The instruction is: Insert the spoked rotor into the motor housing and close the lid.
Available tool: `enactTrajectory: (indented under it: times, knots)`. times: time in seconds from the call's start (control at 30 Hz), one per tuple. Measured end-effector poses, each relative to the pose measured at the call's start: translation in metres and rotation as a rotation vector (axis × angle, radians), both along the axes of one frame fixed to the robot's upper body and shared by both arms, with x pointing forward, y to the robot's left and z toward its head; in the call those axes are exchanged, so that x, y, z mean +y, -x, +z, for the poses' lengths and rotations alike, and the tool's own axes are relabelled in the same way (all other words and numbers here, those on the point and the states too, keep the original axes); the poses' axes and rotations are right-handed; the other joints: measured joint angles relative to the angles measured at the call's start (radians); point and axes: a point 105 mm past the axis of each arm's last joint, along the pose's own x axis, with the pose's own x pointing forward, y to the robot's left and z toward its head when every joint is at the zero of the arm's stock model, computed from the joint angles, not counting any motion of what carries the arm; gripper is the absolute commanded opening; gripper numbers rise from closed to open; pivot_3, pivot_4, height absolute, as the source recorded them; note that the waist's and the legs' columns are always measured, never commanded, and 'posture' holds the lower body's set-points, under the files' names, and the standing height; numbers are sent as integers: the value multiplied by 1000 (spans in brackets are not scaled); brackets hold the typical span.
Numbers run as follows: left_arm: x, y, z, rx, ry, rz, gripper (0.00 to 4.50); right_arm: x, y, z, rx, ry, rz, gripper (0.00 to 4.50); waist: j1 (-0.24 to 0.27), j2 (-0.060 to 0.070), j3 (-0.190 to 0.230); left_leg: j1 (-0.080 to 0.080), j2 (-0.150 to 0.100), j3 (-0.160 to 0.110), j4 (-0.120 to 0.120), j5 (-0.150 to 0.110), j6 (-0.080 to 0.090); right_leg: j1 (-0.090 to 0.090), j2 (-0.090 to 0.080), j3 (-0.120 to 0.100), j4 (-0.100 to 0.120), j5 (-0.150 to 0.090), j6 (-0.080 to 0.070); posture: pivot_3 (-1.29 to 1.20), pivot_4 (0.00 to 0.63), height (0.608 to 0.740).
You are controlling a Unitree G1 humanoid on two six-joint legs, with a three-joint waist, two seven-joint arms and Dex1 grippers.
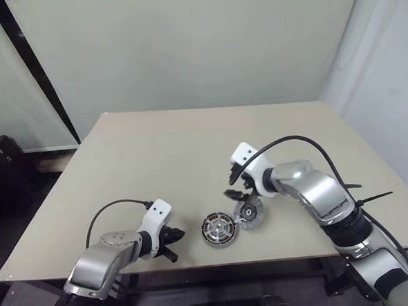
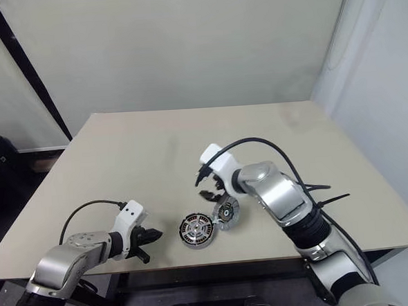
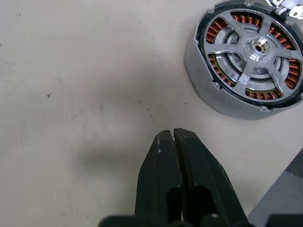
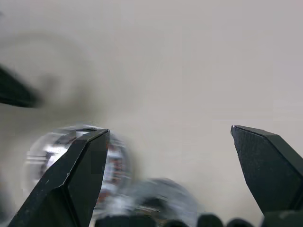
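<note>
The motor housing [image 1: 219,230] lies near the table's front edge, its copper-brown coils showing in a ring. The silver spoked rotor [image 3: 258,47] sits inside the housing [image 3: 208,90], its spokes over the coils. A grey dark-ringed disc, the lid [image 1: 249,214], leans tilted against the housing's right side. My right gripper [image 1: 234,182] hangs open just above and behind the lid, nothing between its fingers [image 4: 75,179]. My left gripper [image 1: 175,241] is shut and empty, low over the table a short way left of the housing, pointing at it.
The beige table [image 1: 156,163] stretches bare toward the far wall. Its front edge runs close in front of the housing and my left gripper. A black cable [image 1: 293,139] loops over my right forearm.
</note>
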Motion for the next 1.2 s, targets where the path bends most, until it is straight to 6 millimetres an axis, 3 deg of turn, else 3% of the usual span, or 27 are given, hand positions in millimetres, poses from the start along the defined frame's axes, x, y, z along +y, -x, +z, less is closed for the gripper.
enactTrajectory:
  times: [0.2,0.3,0.43,0.53,0.83,1.2]
  knots:
    - [0,-2,2,-8,1,-4,0,-68,-34,-9,-144,225,-168,4468,0,0,0,0,-1,0,0,0,0,0,0,1,-1,0,0,0,0,740]
    - [-1,-2,2,-8,4,-8,0,-81,-36,-16,-155,301,-164,4468,-3,0,0,0,0,0,-1,0,0,0,0,1,0,0,0,0,0,740]
    - [0,-1,2,-7,-1,-9,0,-89,-21,-38,-64,395,-77,4468,0,0,0,0,-1,0,-2,0,1,0,0,1,-1,0,0,0,0,740]
    - [2,-1,3,-8,-8,-8,0,-80,-5,-53,30,373,-7,4468,0,0,0,0,-1,0,-1,0,1,1,0,1,0,0,0,0,0,740]
    - [2,-1,2,-4,-9,-7,0,-5,24,-61,120,105,137,4468,0,0,0,1,0,-1,2,0,1,3,1,0,0,0,0,0,0,740]
    - [2,0,3,-4,-10,-6,0,34,34,-70,163,-14,116,4468,0,0,0,1,0,-1,1,0,1,2,1,0,0,0,0,0,0,740]
